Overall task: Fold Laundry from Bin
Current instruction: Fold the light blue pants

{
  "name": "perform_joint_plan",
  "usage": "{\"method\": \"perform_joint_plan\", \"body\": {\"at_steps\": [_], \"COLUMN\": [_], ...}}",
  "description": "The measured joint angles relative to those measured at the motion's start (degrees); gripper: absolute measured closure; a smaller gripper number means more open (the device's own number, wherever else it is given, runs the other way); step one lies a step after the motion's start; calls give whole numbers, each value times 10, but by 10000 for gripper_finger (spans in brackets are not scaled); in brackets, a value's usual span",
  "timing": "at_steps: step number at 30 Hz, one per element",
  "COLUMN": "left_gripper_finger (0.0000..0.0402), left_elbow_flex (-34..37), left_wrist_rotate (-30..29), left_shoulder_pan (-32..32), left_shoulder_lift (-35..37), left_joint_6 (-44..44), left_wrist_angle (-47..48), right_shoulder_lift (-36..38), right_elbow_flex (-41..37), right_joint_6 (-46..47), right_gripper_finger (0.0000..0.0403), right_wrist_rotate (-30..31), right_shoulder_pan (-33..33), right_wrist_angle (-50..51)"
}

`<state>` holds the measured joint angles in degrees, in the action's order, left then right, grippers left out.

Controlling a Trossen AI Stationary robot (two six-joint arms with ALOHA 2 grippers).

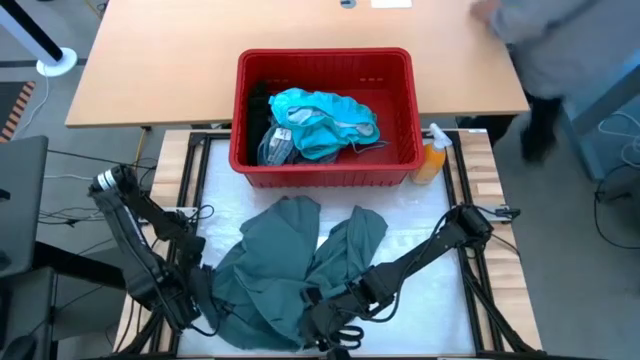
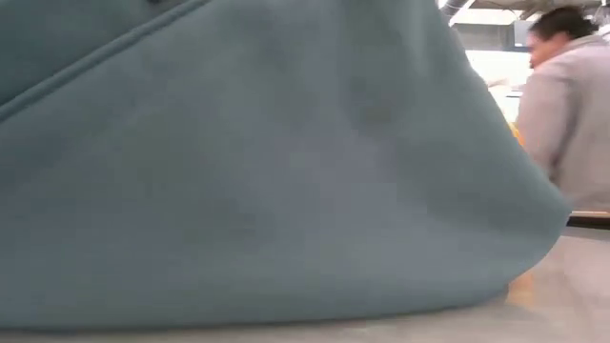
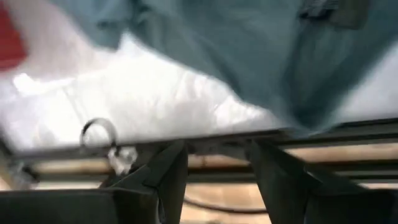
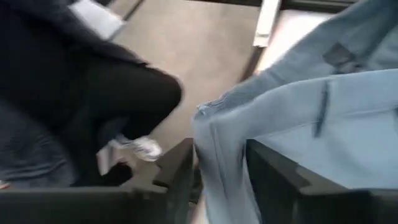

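The dull grey-green garment (image 1: 290, 265) lies crumpled on the white table top and fills the low view (image 2: 238, 171). The red bin (image 1: 325, 55) stands behind it, holding bright teal laundry (image 1: 325, 120) and darker pieces. My left gripper (image 1: 198, 303) hangs open over the near left edge, beside the garment's left end. In its wrist view (image 3: 217, 149) only the table frame shows between its fingers. My right gripper (image 1: 328, 325) is at the garment's near edge, open. A hemmed edge of the garment (image 4: 217, 158) runs between its fingers. My right gripper has a hemmed edge of the garment (image 4: 214, 134) between its parted fingers, which slant down at it from the table's right. The cloth lies close to one finger (image 4: 183, 168). I cannot tell whether it touches. The rest of the garment lies slack on the table.
An orange spray bottle (image 1: 432, 160) stands at the bin's right near corner. A person (image 1: 560, 50) in grey is beyond the table at the far right (image 2: 572, 124). Bare white table (image 1: 420, 230) shows right of the garment. A wooden table (image 1: 170, 60) is behind.
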<state>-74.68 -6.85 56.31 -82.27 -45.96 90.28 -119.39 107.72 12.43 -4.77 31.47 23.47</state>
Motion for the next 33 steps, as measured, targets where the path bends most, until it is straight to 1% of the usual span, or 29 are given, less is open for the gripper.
{"method": "perform_joint_plan", "body": {"at_steps": [2,3,6,8,10,12,14,16,19,21,23,25,28,30,31,33], "left_gripper_finger": [235,235,235,235,235,235,235,235,235,235,235,235,235,235,235,235], "left_elbow_flex": [-8,-12,-14,-9,5,27,56,87,134,172,216,268,356,404,422,447], "left_wrist_rotate": [1,-8,-60,-115,-152,-170,-185,-224,-305,-333,-326,-292,-234,-214,-207,-201], "left_shoulder_pan": [0,0,0,0,0,-3,-10,-20,-37,-53,-71,-83,-88,-86,-82,-74], "left_shoulder_lift": [9,12,15,17,16,16,16,16,16,16,16,16,15,15,15,15], "left_joint_6": [-3,-8,-19,-15,16,66,121,160,175,164,146,133,118,101,90,64], "left_wrist_angle": [-9,-9,-12,-42,-109,-202,-303,-397,-513,-576,-639,-722,-880,-976,-1009,-1037], "right_shoulder_lift": [0,2,10,23,36,49,59,69,73,73,74,75,81,94,102,121], "right_elbow_flex": [0,0,0,0,0,0,0,0,0,-13,-45,-89,-171,-231,-259,-312], "right_joint_6": [0,-3,4,17,20,15,-6,-18,-17,-9,-1,13,37,56,66,89], "right_gripper_finger": [196,185,165,162,164,168,174,181,190,195,200,204,211,215,218,223], "right_wrist_rotate": [-30,-49,-100,-103,-96,-66,-23,34,118,157,167,167,169,170,170,172], "right_shoulder_pan": [-3,-4,-6,-7,-11,-12,-12,-13,-23,-38,-61,-85,-121,-143,-152,-166], "right_wrist_angle": [1,5,15,40,72,116,163,219,295,315,319,320,309,275,251,205]}}
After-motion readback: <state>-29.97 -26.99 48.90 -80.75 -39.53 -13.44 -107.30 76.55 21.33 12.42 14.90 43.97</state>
